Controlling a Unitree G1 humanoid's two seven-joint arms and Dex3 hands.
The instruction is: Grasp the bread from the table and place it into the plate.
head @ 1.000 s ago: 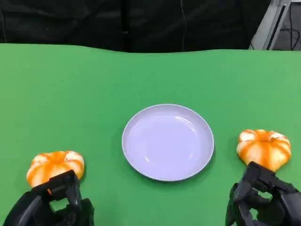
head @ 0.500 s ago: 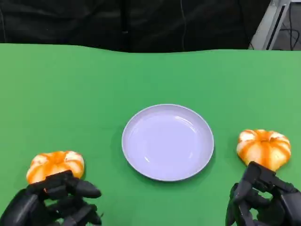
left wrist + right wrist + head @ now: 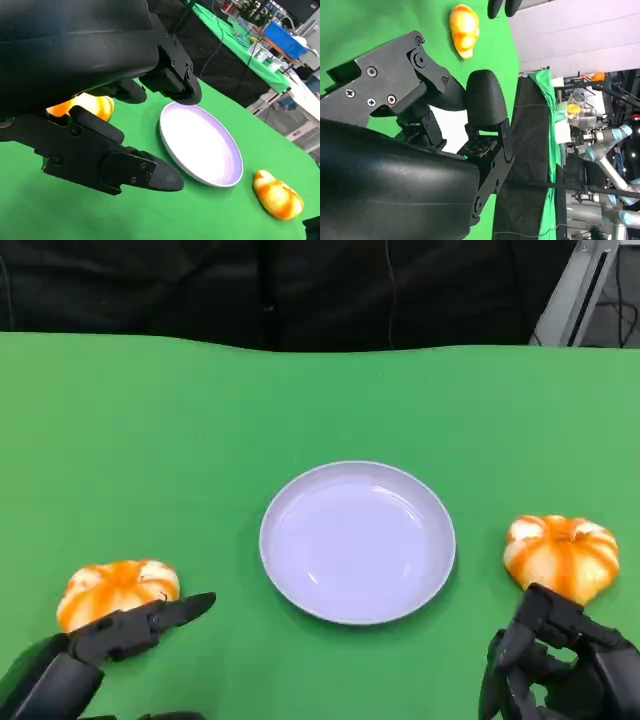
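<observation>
Orange bread [image 3: 117, 590] just beyond left hand [image 3: 110, 640], untouched.

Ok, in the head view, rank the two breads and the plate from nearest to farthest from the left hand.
1. Left bread, right at the left hand, near left.
2. Plate, at the table's centre.
3. Right bread, far right, near the right hand.

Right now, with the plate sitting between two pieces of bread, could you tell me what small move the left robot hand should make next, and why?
Probably ease the left robot hand forward over the left bread and close on it: its fingers are spread beside the bread, holding nothing, and the plate is bare.
</observation>
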